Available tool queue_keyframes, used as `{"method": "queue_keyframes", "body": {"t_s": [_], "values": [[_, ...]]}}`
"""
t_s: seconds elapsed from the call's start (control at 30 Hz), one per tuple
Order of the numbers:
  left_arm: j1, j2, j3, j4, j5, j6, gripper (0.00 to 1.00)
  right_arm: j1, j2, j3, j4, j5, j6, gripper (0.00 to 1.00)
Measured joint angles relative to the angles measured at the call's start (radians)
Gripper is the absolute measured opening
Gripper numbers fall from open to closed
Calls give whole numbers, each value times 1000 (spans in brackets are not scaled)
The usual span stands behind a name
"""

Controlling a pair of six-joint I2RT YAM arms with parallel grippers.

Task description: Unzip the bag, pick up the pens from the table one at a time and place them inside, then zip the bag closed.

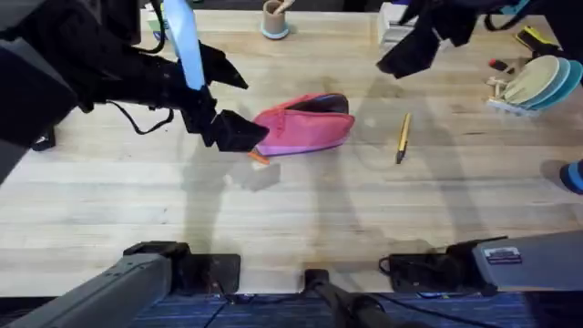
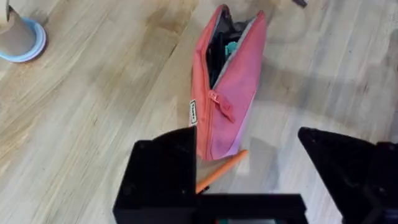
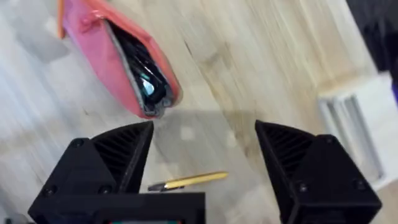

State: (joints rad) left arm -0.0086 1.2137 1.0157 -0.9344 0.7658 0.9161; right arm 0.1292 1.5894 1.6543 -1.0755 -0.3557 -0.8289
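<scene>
With my left gripper (image 2: 245,180) wide open and empty right over the orange pen (image 2: 221,170) poking out at the near end of the unzipped pink bag (image 1: 305,124), I'd drop straight, pinch mid-shaft w/o snagging fabric, while the right gripper (image 3: 205,168), also open and empty, moves above the yellow pen (image 1: 403,138) farther out on the table (image 1: 301,219).

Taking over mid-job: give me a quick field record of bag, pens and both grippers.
bag: on the table, partly unzipped, mouth gaping at one end
orange pen: on table, against bag's closed end
yellow pen: on table, apart from bag
left gripper: open, over orange pen
right gripper: open, empty, above yellow pen
</scene>
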Motion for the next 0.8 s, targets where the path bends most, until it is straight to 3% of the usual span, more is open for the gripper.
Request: {"method": "queue_keyframes", "body": {"t_s": [0.07, 0.3, 0.8], "values": [[0, 0, 0, 8, 0, 0, 994, -71, -2, 0, -10, 0, 92, 997], [0, 0, 0, 11, 0, 0, 993, -138, -14, 0, -43, 1, 221, 997], [0, 0, 0, 26, 0, 0, 993, -154, -81, -51, -3, 76, 340, 997]]}}
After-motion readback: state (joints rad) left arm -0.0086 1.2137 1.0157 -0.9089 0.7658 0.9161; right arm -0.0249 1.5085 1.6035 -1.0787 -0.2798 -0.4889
